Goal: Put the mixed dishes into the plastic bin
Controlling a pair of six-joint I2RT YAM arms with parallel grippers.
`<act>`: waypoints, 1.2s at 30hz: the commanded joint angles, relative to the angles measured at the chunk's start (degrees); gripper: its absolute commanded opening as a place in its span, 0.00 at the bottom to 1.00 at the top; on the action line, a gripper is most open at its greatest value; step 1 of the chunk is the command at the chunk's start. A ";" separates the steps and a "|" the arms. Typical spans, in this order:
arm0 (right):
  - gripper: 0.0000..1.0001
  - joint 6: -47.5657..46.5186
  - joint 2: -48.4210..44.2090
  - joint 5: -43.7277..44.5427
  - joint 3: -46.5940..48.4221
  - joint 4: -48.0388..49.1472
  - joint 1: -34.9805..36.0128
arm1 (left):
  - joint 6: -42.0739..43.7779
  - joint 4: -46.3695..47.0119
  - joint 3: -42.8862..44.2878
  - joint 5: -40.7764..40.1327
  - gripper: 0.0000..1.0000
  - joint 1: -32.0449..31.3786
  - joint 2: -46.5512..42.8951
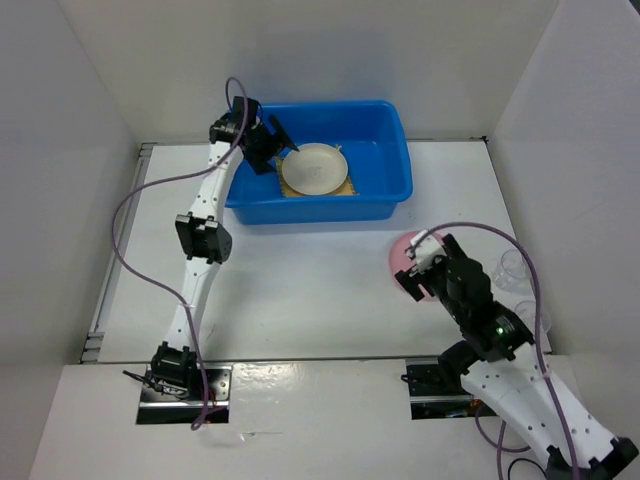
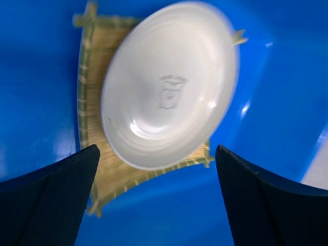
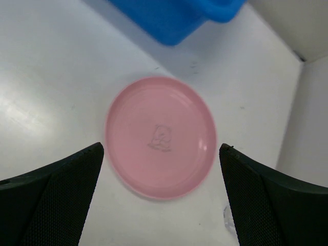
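The blue plastic bin stands at the back of the table. In it the cream plate lies on the tan bamboo mat. My left gripper is open and empty, above the bin's left part. In the left wrist view the cream plate covers most of the mat, beyond the open gripper. The pink plate lies flat on the table at the right. My right gripper hovers open over it, its jaws well above the plate. A clear cup stands further right.
White walls enclose the table on the left, back and right. The bin's front right corner is just beyond the pink plate. Another clear cup stands near the right wall, beside my right arm. White tabletop lies between the arms.
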 commanded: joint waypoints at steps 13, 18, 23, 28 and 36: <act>0.98 -11.20 39.96 -15.94 13.26 2.06 -1.74 | 22.07 -13.41 1.68 -10.55 1.00 0.99 -33.55; 0.98 -11.81 43.48 -14.88 10.97 3.13 -3.66 | 24.19 -13.41 -5.67 -11.48 1.00 0.99 -39.35; 0.98 -11.64 51.37 -14.36 10.18 2.61 -6.30 | 20.24 -13.41 -27.11 -32.48 1.00 -0.42 -55.34; 0.92 -8.03 54.83 -18.30 12.29 3.92 -8.24 | 19.10 0.34 -54.88 -33.66 1.00 1.52 -71.94; 0.73 -7.76 59.75 -19.35 12.21 6.39 -8.95 | 18.48 7.70 -82.25 -29.61 1.00 8.45 -89.37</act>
